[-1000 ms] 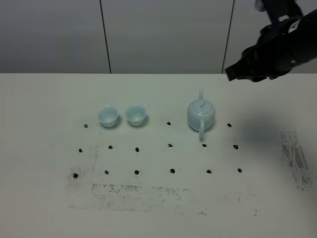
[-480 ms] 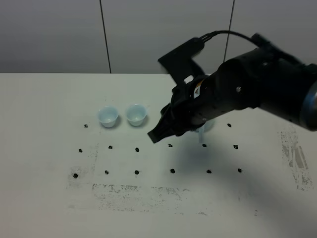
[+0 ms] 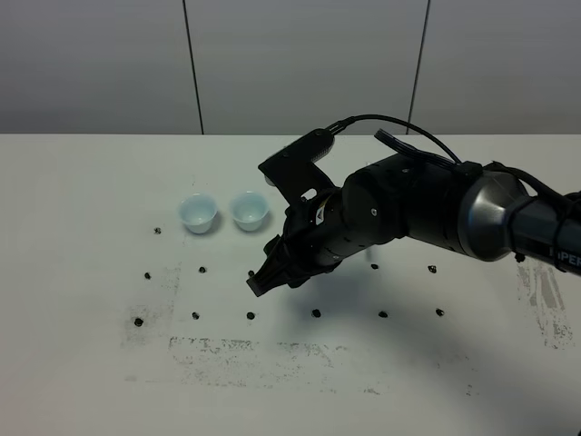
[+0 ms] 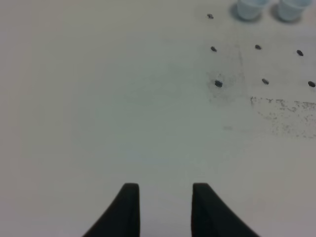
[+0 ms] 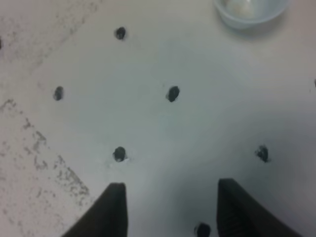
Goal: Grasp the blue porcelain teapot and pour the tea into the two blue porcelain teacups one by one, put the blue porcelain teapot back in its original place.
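Observation:
Two pale blue teacups stand side by side on the white table, the left teacup [image 3: 198,213] and the right teacup [image 3: 249,211]. The blue teapot is hidden behind my right arm [image 3: 408,213]. My right gripper [image 3: 260,282] reaches across the middle and hangs low over the black dots in front of the right teacup. In the right wrist view the right gripper [image 5: 170,197] is open and empty, with one teacup [image 5: 249,10] ahead. My left gripper [image 4: 165,192] is open and empty over bare table, and both teacups [image 4: 249,7] show far off.
A grid of black dots [image 3: 251,315] marks the table [image 3: 82,363]. Smudged dark patches lie near the front [image 3: 254,350] and at the right [image 3: 545,291]. A grey panelled wall [image 3: 300,64] stands behind the table.
My right arm has swung from the back right down and leftward across the table. It now covers the teapot, and its gripper has moved lower and further left. The cups have not moved.

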Motion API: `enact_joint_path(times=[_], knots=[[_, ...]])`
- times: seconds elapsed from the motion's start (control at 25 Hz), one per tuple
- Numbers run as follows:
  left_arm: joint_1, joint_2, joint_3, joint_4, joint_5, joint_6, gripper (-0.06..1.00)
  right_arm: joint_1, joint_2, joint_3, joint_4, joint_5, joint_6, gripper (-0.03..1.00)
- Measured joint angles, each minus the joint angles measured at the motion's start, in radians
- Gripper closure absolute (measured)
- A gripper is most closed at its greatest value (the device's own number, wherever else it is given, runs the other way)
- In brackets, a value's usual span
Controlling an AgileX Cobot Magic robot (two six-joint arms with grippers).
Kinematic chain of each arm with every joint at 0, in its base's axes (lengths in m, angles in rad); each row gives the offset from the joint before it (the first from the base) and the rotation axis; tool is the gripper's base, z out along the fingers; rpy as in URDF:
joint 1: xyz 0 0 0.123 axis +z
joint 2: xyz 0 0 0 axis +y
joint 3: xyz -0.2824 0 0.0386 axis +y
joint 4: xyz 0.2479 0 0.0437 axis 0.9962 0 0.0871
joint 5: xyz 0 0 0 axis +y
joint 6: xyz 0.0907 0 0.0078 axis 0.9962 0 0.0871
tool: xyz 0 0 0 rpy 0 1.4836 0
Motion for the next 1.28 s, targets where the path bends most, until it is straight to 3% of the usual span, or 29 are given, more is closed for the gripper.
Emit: enact_joint_path(times=[0.52, 0.8, 1.28], knots=[[0.000, 0.000, 0.000, 0.000, 0.000, 0.000, 0.66, -0.138, 0.087, 0.000, 0.001, -0.009, 0.041, 0.54], [0.000, 0.000, 0.000, 0.000, 0.000, 0.000, 0.66, -0.170, 0.103, 0.000, -0.021, -0.006, 0.046, 0.54], [0.000, 0.000, 0.000, 0.000, 0.000, 0.000, 0.66, -0.232, 0.103, 0.000, -0.203, 0.040, 0.172, 0.54]])
